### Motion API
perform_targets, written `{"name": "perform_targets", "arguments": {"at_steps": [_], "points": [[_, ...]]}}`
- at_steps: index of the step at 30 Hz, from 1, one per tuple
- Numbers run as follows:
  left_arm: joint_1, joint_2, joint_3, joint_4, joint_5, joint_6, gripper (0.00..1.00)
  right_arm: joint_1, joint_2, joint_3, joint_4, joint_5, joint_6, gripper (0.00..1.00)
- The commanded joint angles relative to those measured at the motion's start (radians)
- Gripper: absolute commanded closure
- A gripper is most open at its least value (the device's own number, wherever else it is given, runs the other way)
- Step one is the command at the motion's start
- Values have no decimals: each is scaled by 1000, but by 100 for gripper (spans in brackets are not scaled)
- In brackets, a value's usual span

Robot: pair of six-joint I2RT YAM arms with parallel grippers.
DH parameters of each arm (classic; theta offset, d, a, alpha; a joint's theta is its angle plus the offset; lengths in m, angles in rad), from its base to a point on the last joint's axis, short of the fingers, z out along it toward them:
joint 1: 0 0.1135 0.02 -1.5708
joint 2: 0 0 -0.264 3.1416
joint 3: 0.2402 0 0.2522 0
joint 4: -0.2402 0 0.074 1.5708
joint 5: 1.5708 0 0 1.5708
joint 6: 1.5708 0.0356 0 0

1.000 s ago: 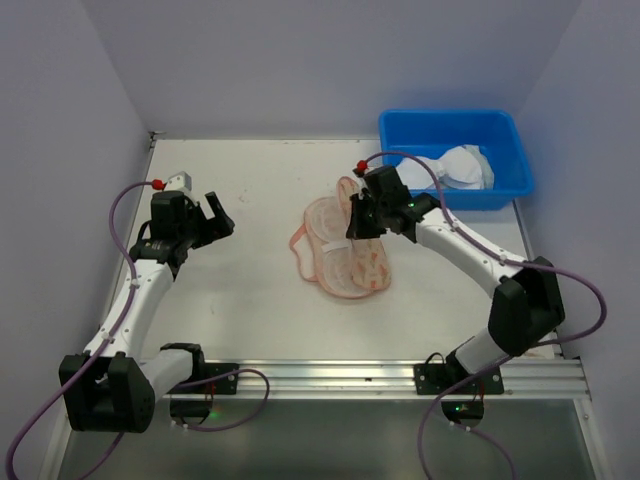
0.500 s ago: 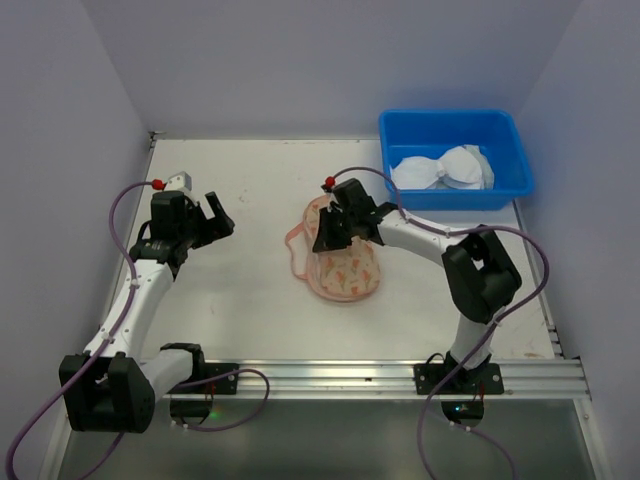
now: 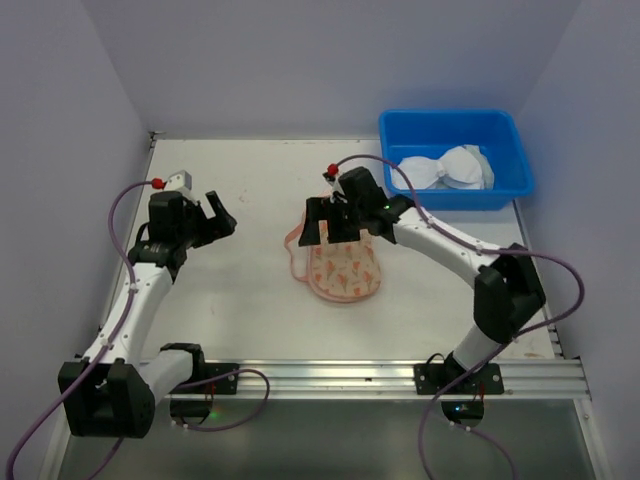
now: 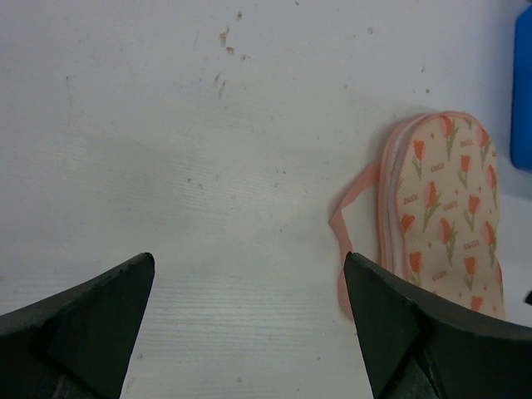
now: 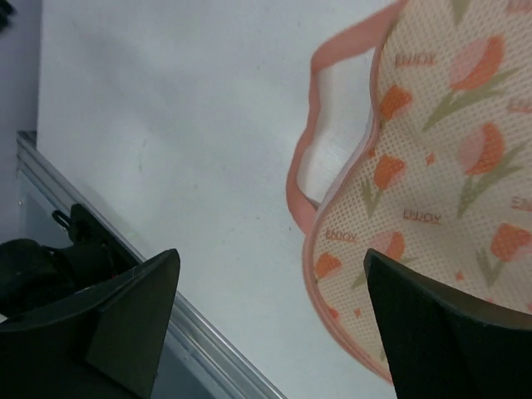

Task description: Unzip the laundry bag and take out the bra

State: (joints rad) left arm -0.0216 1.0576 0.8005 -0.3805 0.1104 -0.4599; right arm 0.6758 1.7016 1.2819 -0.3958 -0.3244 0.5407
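Observation:
The laundry bag (image 3: 346, 270) lies flat on the table's middle, folded into one tulip-printed lobe, its pink strap (image 3: 293, 250) looping out to the left. My right gripper (image 3: 328, 224) hovers open over the bag's far end and holds nothing. From the right wrist, the bag (image 5: 440, 158) and strap (image 5: 304, 158) lie below the spread right gripper (image 5: 272, 259). My left gripper (image 3: 216, 217) stands open well left of the bag; its wrist view shows the left gripper (image 4: 249, 259) with the bag (image 4: 445, 208) beyond its right finger. The white bra (image 3: 446, 168) rests in the tub.
A blue plastic tub (image 3: 503, 128) stands at the back right corner; its edge (image 4: 524, 91) shows in the left wrist view. An aluminium rail (image 3: 330, 378) runs along the near table edge, and purple walls close in both sides and the back.
My right gripper has opened and let go of the bag after swinging left over it. The bag went from spread open to folded shut. The left arm has not moved.

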Motion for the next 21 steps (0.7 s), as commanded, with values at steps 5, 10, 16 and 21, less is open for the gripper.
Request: {"name": "perform_targets", "arguments": {"at_steps": [5,10,16,21], "points": [[8,-88,72,-18,40,6,0,-33,-373,100,-196,384,-62,1],[8,-215,137,-152,-49,30,0,-50,-664,7,-259,719,-64,1],[6,-364,213,-288,-147,95,0,-51,-956,-88,-320,919,-120,1],[0,-487,241,-317,-172,116,0,-50,-1234,-154,-330,987,-189,1]]}}
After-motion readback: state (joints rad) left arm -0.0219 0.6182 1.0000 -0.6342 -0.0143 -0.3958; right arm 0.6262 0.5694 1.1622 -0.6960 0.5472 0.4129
